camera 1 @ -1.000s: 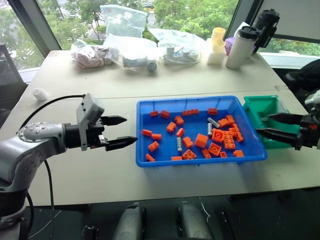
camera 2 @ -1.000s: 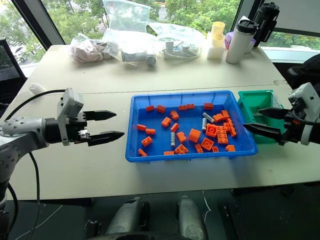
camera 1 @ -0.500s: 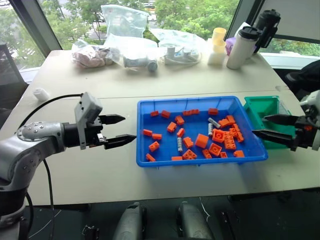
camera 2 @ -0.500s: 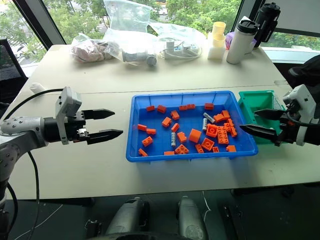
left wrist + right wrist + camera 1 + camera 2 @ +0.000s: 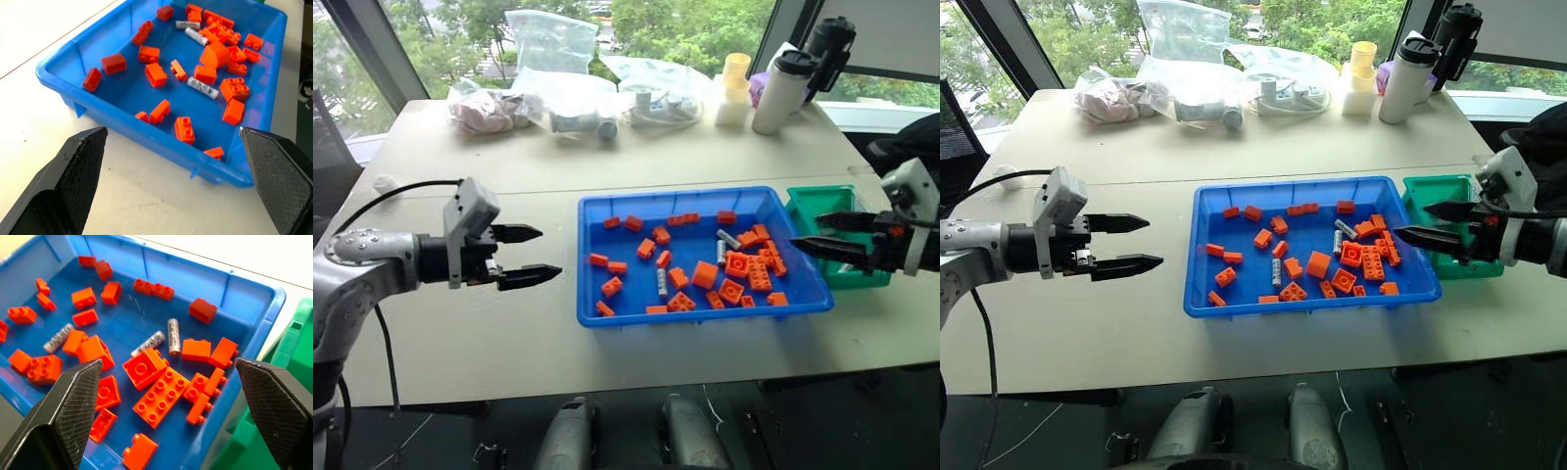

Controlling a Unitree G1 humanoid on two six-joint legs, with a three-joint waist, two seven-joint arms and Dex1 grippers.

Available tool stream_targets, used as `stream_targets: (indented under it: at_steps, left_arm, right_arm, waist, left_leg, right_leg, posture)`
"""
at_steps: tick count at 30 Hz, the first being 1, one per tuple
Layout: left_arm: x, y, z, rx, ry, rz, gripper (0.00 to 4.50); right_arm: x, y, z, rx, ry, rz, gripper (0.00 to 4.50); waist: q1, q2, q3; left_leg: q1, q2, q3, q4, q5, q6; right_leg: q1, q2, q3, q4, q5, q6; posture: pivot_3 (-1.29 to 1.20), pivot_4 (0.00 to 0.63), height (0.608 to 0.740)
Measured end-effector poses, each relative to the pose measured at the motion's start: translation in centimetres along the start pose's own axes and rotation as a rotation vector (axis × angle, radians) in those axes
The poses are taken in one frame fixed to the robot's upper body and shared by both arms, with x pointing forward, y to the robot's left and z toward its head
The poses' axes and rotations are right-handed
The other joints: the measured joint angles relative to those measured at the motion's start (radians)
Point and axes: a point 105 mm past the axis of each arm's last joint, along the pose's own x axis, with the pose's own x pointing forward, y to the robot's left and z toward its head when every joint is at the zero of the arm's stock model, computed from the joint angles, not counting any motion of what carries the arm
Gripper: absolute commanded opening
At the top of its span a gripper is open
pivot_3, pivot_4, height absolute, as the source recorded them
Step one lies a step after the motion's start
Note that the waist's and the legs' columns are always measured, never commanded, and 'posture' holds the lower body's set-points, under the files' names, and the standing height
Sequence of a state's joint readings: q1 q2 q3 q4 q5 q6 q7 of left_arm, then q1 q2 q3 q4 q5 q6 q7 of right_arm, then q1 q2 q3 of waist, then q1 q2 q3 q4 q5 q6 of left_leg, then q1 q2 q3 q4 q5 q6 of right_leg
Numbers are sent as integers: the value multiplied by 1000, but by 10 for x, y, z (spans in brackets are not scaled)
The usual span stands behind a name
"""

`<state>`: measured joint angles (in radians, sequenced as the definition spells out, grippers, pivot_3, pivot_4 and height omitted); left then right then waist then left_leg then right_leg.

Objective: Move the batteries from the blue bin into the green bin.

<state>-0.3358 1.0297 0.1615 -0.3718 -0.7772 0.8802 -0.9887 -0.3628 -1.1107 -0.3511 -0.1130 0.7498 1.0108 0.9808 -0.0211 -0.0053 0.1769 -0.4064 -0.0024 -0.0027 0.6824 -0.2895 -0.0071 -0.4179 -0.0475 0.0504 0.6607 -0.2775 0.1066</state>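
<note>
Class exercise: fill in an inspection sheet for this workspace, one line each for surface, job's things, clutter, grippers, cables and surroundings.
Surface: pale table.
Job's things: three batteries lie among orange bricks in the blue bin; the green bin stands at its right end.
Clutter: plastic bags, a white tumbler and a black bottle along the far edge.
Grippers: left gripper jaws open, left of the blue bin; right gripper jaws open, over the bins' shared edge.
Cables: black cable on the left arm.
Surroundings: windows with trees.
</note>
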Motion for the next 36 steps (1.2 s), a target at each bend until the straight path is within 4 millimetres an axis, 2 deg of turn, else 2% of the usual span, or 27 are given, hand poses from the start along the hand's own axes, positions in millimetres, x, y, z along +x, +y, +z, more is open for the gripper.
stream_targets:
  at_steps: [3,5,10,13,23,33,36]
  left_arm:
    - [1,-3,7,61,26,-67,4500]
    - [4,-5,14,96,26,-102,4500]
    - [12,-10,26,162,7,-144,4500]
    - [19,-16,24,158,2,-166,4500]
    - [28,-19,12,108,-12,-132,4500]
    - [34,-17,7,99,-29,-79,4500]
    - [34,-17,6,96,-26,-73,4500]
  right_arm:
    - [27,29,23,-1,-62,155,4474]
    - [47,51,24,-13,-40,253,4474]
    - [97,99,-11,-29,160,403,4474]
    - [110,111,-25,-17,230,420,4474]
    - [124,119,-37,8,341,418,4474]
    - [147,107,-59,21,456,356,4474]
    - [152,99,-54,-7,447,322,4474]
  waist:
    - [3,0,0]
    - [9,0,0]
    - [8,-1,0]
    - [9,-1,0]
    - [6,-1,0]
    - [5,-1,0]
    - [5,-1,0]
  left_leg:
    - [-1,0,-1,0,0,0]
    - [-2,0,-1,0,0,0]
    - [-4,-1,-1,0,0,0]
    - [-5,-1,-1,1,0,0]
    - [-5,-1,-1,1,0,0]
    - [-5,-1,-1,1,0,0]
    - [-5,-1,0,1,0,0]
  right_leg:
    - [0,0,0,0,0,0]
    - [-1,0,0,-1,0,0]
    - [-3,-2,-1,-1,0,0]
    - [-4,-2,-1,0,0,0]
    - [-5,-2,0,1,0,0]
    - [-5,-2,-1,1,0,0]
    - [-5,-2,-1,1,0,0]
  posture:
    - [0,150,740]
    - [0,150,740]
    - [0,150,740]
    - [0,150,740]
    - [0,150,740]
    - [0,150,740]
    - [0,150,740]
